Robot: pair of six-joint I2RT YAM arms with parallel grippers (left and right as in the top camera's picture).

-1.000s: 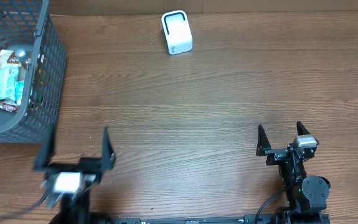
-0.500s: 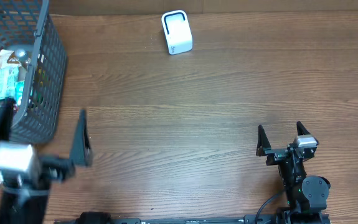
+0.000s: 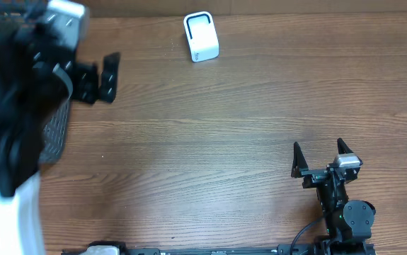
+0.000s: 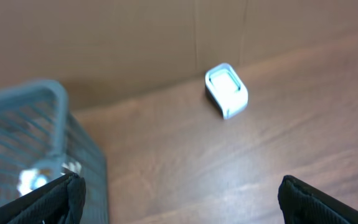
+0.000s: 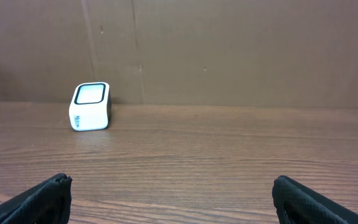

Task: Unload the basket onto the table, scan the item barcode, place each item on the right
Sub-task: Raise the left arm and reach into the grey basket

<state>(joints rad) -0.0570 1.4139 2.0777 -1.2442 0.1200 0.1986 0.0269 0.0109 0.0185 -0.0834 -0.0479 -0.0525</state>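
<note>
Just starting | left gripper (image 4: 180,198) fingers spread, empty, near basket (image 4: 54,118) at 10 o'clock | right gripper (image 3: 319,153) spread, empty | nothing grabbed or shown to scanner (image 3: 201,37), 12 o'clock, yet

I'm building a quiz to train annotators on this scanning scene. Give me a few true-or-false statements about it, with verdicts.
1. The white scanner stands near the table's far edge. True.
2. The left jaws grip an item. False: they stand open and empty.
3. The left arm reaches over the grey basket. True.
4. The right arm hovers beside the scanner. False: it sits at the near right of the table, far from the scanner, its jaws open.
</note>
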